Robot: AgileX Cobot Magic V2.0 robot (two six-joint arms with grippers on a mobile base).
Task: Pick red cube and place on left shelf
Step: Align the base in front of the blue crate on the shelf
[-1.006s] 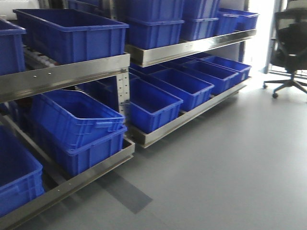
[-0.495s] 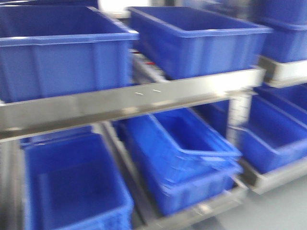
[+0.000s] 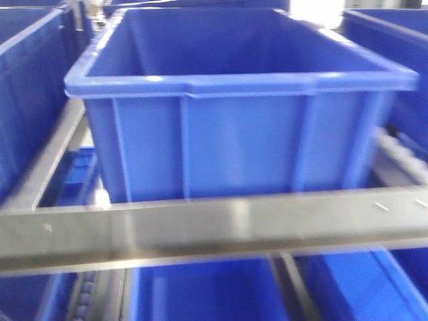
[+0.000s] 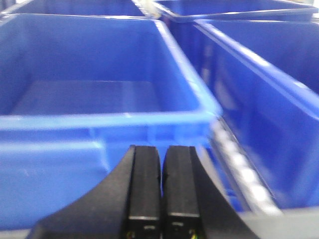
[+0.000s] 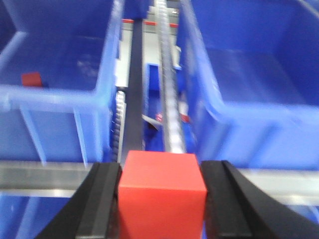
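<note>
The red cube [image 5: 162, 196] sits at the bottom centre of the right wrist view, clamped by the right gripper [image 5: 162, 174], whose black fingers [image 5: 102, 199] press on its left and right faces. It hangs in front of the left shelf [image 3: 214, 227], level with the gap between two blue crates. A roller track [image 5: 167, 99] runs up the middle of the frame through that gap. In the crate at the upper left [image 5: 60, 64] lies a second small red block [image 5: 31, 78], blurred.

In the left wrist view the left gripper [image 4: 162, 189] shows at the bottom centre, its two black fingers pressed together with nothing between them. It faces the near wall of a blue crate [image 4: 99, 144].

In the front view a large blue crate [image 3: 234, 140] fills the centre, and the shelf's brushed steel rail crosses below it.
</note>
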